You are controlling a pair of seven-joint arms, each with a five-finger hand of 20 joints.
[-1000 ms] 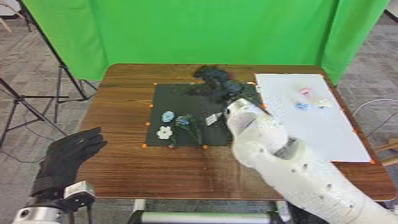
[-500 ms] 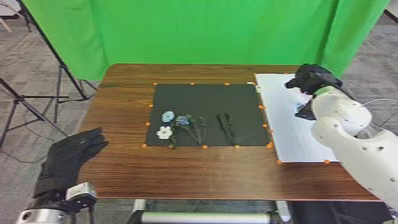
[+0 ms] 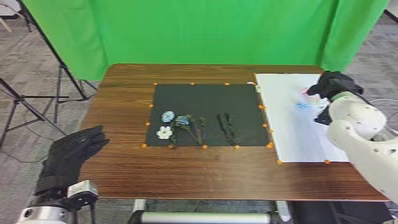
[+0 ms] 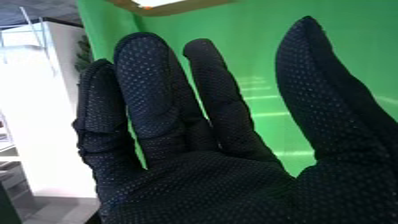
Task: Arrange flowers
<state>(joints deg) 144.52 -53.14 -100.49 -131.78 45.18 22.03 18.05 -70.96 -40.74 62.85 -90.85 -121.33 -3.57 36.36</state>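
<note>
In the head view my right hand (image 3: 334, 86) is over the right part of the white sheet, close to the pink flower (image 3: 306, 92) and the light blue flower (image 3: 303, 105). In the right wrist view the right hand (image 4: 204, 185) has straight, spread fingers and holds nothing. On the black mat lie a blue flower (image 3: 168, 116), a white flower (image 3: 164, 132), a blue flower with a stem (image 3: 183, 120) and dark green stems (image 3: 227, 129). My left hand (image 3: 71, 155) is open beside the table's left edge, away from the flowers.
The white sheet (image 3: 311, 145) lies right of the black mat (image 3: 200, 97) on the brown table (image 3: 178, 175). Small orange markers line both. A green curtain (image 3: 204, 35) hangs behind the table, and tripod legs stand at the left.
From over the black mat, my right hand has moved right to the white sheet, then slightly farther right, uncovering the light blue flower. The left hand has stayed in place.
</note>
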